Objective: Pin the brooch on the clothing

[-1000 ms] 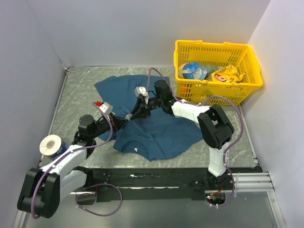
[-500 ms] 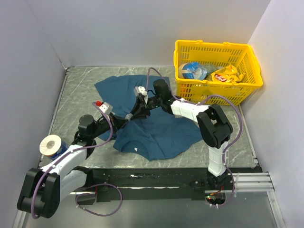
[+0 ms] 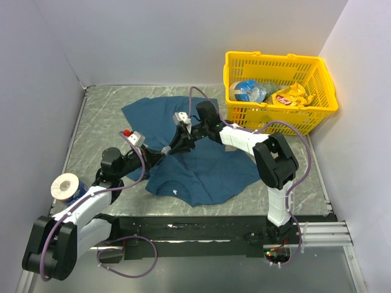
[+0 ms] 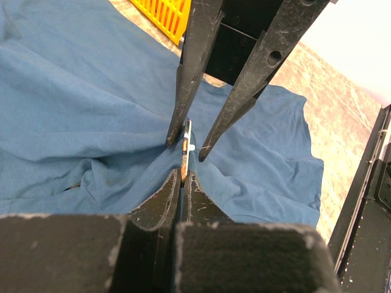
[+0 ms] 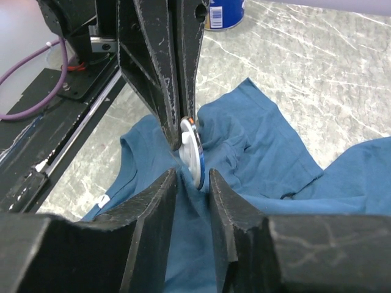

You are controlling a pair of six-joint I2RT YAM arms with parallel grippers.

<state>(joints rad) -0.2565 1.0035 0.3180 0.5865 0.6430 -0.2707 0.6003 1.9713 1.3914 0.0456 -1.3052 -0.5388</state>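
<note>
One blue can with a pale top (image 3: 67,186) stands off the T-shirt's near left corner, out of the work. Over the middle of the single dark teal-blue cotton T-shirt (image 3: 208,171), which lies on the grey marbled table (image 3: 104,116), the robot's two grippers meet tip to tip. The left gripper (image 4: 182,179) is clenched on the one tiny orange-brown and gold brooch (image 4: 186,143), seen edge-on. It appears to hold the brooch against a raised fold of the shirt so the pin has cloth to bite. The right gripper (image 5: 193,177) has its jaws parted, straddling the brooch without squeezing it (probably poised to work the clasp). Beyond the T-shirt's far right corner sits one yellow plastic lattice basket (image 3: 272,56) holding at least two snack packets.
</note>
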